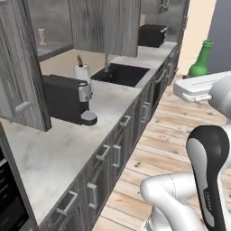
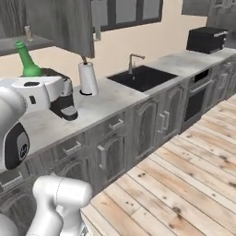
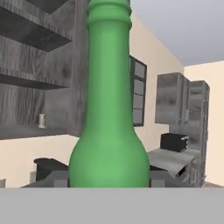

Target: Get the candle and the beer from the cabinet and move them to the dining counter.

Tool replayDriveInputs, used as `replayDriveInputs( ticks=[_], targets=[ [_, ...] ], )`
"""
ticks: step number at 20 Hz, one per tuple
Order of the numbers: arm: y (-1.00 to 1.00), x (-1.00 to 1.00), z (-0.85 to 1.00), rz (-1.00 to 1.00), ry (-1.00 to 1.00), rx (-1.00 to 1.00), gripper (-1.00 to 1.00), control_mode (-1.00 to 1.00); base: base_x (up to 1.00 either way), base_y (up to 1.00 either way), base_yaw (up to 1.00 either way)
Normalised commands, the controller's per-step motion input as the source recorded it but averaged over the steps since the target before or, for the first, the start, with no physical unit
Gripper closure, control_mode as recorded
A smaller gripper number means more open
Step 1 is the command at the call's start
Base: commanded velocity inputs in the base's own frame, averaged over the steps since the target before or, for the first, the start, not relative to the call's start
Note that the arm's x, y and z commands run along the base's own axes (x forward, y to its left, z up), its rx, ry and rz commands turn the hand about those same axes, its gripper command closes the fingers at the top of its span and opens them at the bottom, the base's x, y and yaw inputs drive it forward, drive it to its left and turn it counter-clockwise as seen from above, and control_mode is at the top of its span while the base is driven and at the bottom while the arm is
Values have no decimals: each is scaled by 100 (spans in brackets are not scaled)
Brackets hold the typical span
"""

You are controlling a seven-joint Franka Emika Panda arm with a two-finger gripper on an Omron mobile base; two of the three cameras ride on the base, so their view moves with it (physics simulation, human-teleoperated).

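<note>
Clearly, the gripper (image 3: 109, 180) was clamped on the beer (image 3: 109, 109), holding it upright in the air above the floor, while the candle (image 1: 42, 36) stood on the cabinet (image 1: 18, 67) shelf.

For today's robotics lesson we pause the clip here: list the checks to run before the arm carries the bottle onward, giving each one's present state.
1. Green beer bottle sits between the end effector fingers: ok.
2. Bottle upright: ok in the hand view, slightly tilted in the left base view.
3. Bottle is out of the wall cabinet: ok.
4. Candle still on the cabinet shelf: ok, left for later.
5. Dining counter free for placing: cannot tell.
</note>
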Motion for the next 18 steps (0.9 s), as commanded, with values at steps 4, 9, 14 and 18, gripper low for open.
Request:
replayDriveInputs(
  ticks=[4,9,14,18],
  targets=[
    [0,0,0,0,0,0,100,100,-60,14,-61],
    [0,0,0,0,0,0,100,100,-52,12,-63],
    [0,0,0,0,0,0,100,100,-47,7,-63],
    [0,0,0,0,0,0,100,100,-45,6,-62]
  ],
)
